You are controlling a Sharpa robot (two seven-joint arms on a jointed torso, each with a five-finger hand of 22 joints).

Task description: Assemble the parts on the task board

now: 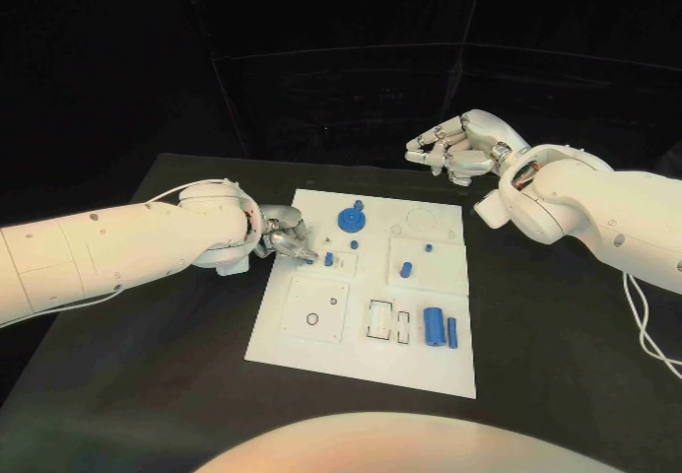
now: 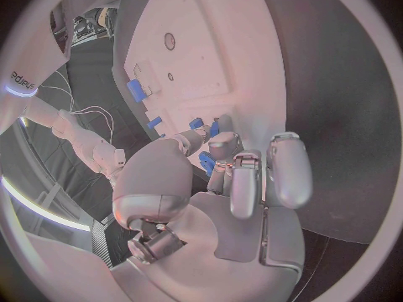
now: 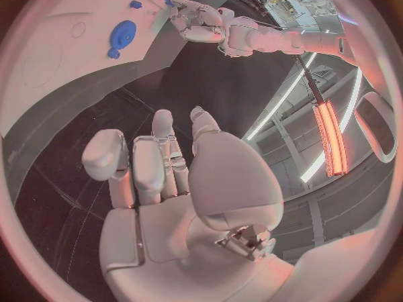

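The white task board (image 1: 320, 340) lies mid-table. My left hand (image 1: 286, 239) is at its left edge, with thumb and fingers (image 2: 224, 146) slightly open above the board (image 2: 235, 60). A blue gear (image 1: 350, 218) stands near the far edge, and blue pegs (image 1: 328, 259) (image 1: 405, 268) stand in the middle. Two blue cylinders (image 1: 434, 325) lie near the front right. My right hand (image 1: 455, 143) hangs beyond the far edge, fingers loosely bent and holding nothing. From the right wrist I see the gear (image 3: 123, 33) and my left hand (image 3: 197, 20).
A square plate with a black ring (image 1: 312, 318) sits at the board's front left, and white slots (image 1: 381, 320) lie beside the cylinders. A white cable (image 1: 177, 189) runs along the left arm. Black table (image 1: 554, 335) surrounds the board.
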